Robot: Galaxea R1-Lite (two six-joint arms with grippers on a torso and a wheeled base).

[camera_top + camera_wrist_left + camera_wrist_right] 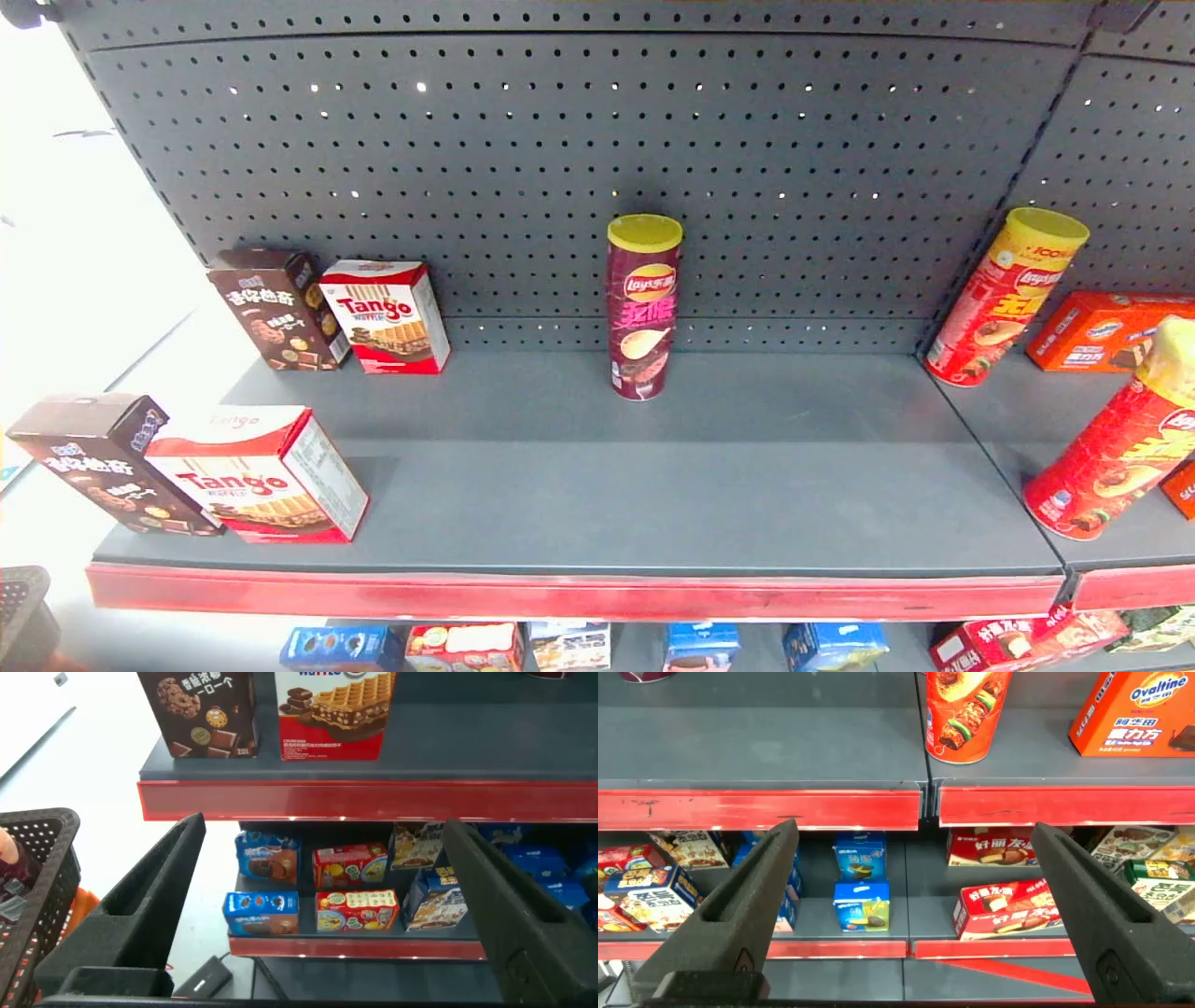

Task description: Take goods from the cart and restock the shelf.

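Observation:
The grey shelf [579, 485] has a red front strip. At its back middle a maroon chip can [642, 306] with a yellow lid stands upright. On the left sit dark cookie boxes [107, 465] and red-and-white wafer boxes [261, 474], with another pair [331, 310] behind them. My left gripper [322, 915] is open and holds nothing, low in front of the shelf's left end. A black basket [37, 891] shows beside it. My right gripper [915, 910] is also open and bare, in front of the seam between two shelf sections.
Red chip cans [1004, 297] and orange boxes [1106, 331] occupy the neighbouring shelf on the right. Lower shelves hold several blue and red snack boxes [350, 891]. The perforated back panel [579, 177] closes the rear. Free room lies across the shelf's middle and front.

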